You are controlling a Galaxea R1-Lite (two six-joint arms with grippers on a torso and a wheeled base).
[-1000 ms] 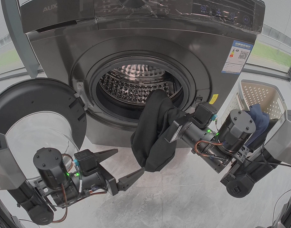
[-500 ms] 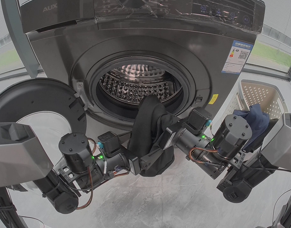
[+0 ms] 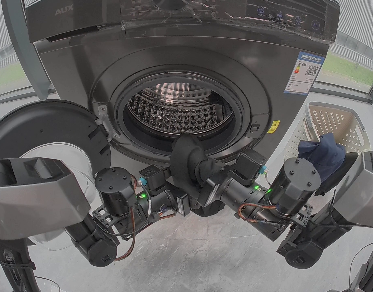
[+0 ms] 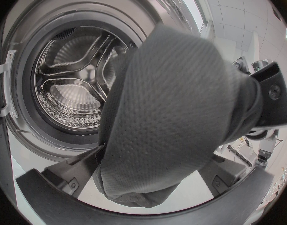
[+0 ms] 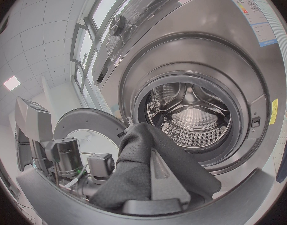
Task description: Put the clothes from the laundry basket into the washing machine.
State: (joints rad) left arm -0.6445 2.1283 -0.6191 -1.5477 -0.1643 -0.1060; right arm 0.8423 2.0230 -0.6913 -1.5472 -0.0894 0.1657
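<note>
A black garment (image 3: 186,159) hangs bunched just in front of the lower rim of the washing machine's open drum (image 3: 174,110). My right gripper (image 3: 199,176) is shut on it, and the cloth drapes over one finger (image 5: 165,178). My left gripper (image 3: 189,202) is around the garment, open. Its two fingers (image 4: 71,172) stand wide apart with the hanging cloth (image 4: 168,110) between them. At the right stands the white laundry basket (image 3: 340,122), with a dark blue garment (image 3: 324,153) in it.
The round machine door (image 3: 44,130) is swung fully open to the left, behind my left arm. The drum (image 5: 190,116) looks bare inside. Grey tiled floor (image 3: 202,256) lies in front of the machine.
My left arm has swung right, bringing its open fingers around the garment's lower end. The right gripper has drawn back a little, and the cloth now hangs shorter and bunched.
</note>
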